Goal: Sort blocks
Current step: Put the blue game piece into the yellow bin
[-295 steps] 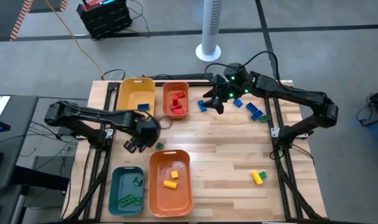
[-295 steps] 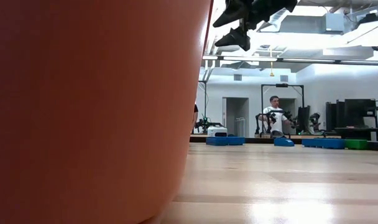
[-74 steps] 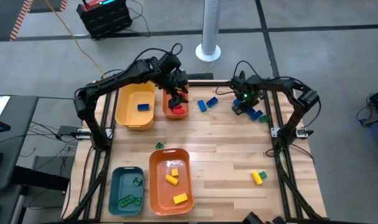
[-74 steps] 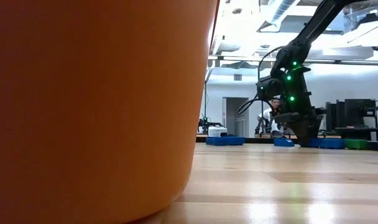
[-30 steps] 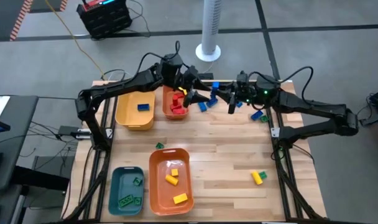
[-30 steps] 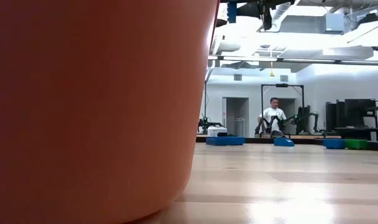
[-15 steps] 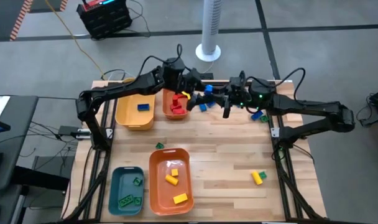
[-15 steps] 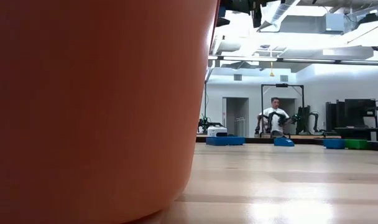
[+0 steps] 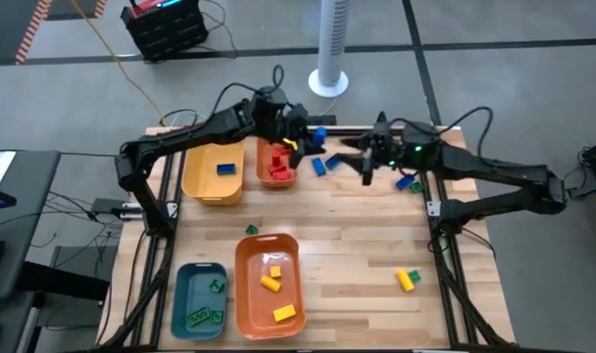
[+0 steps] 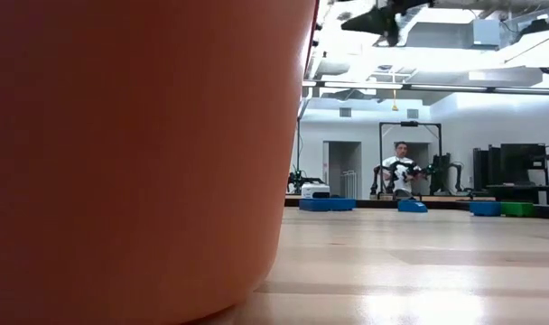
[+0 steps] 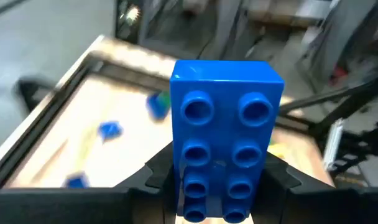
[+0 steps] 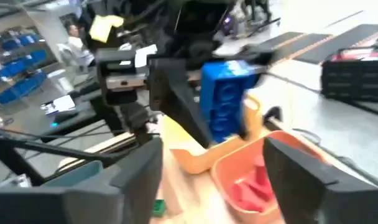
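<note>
Here the left gripper (image 11: 217, 186) is clamped on a blue block (image 11: 225, 134), a glossy plastic brick with two rows of round studs, held above the far edge of the wooden counter (image 9: 376, 235) beside the small orange bin (image 9: 276, 163). The right gripper (image 12: 211, 180) faces it with its fingers apart, holding nothing. That small orange bin contains red blocks (image 9: 274, 167). The yellow bin (image 9: 212, 167) contains one blue piece. The large orange bin (image 9: 270, 286) contains yellow blocks, and the teal bin (image 9: 199, 299) contains green ones. More blue blocks (image 9: 318, 165) and one yellow block (image 9: 407, 279) lie loose on the counter.
</note>
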